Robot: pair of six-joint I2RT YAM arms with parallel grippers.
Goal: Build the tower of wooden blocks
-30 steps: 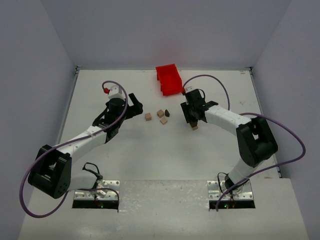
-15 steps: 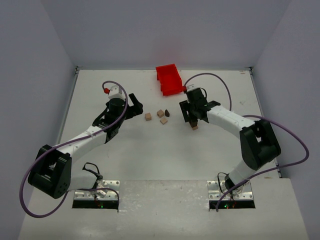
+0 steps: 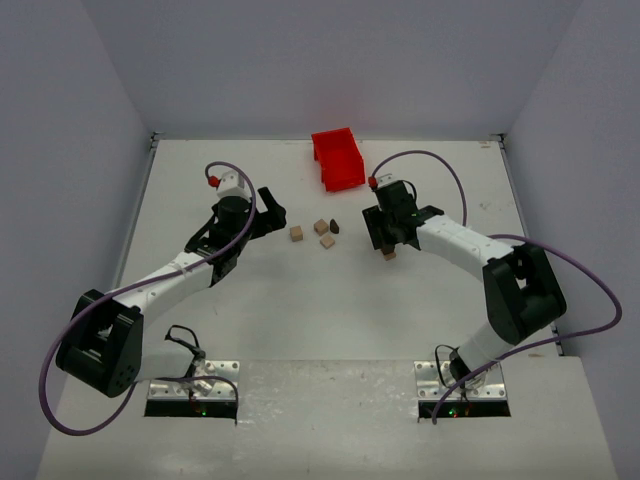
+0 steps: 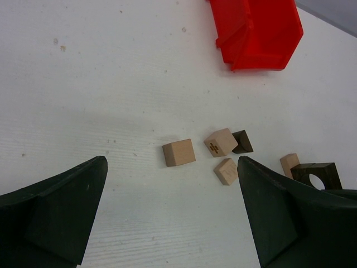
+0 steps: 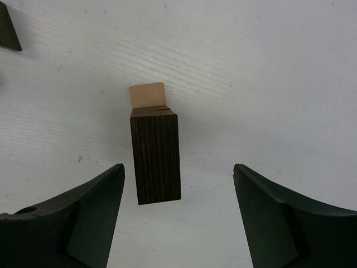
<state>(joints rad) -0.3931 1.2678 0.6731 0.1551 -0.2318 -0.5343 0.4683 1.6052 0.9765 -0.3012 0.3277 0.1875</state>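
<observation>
The wood block tower point(image 5: 156, 159) is a dark brown block standing on a pale tan block point(image 5: 148, 95). In the top view it point(image 3: 389, 254) stands right of centre. My right gripper point(image 5: 179, 173) is open, a finger on each side of the dark block without touching it; in the top view it point(image 3: 385, 238) hovers over the tower. My left gripper point(image 4: 170, 187) is open and empty, left of the loose blocks point(image 3: 272, 215). Loose on the table lie a tan cube point(image 4: 179, 152), a marked tan block point(image 4: 220, 142), a dark wedge point(image 4: 242, 142) and a small tan block point(image 4: 226, 171).
A red plastic bin point(image 3: 338, 158) stands at the back centre of the white table point(image 3: 300, 310), also in the left wrist view point(image 4: 256, 30). The loose blocks point(image 3: 321, 232) cluster between the two grippers. Grey walls close in the table on three sides.
My right arm has shifted slightly to the right, with its gripper staying open over the tower. The tower, the loose blocks and my left arm have not moved.
</observation>
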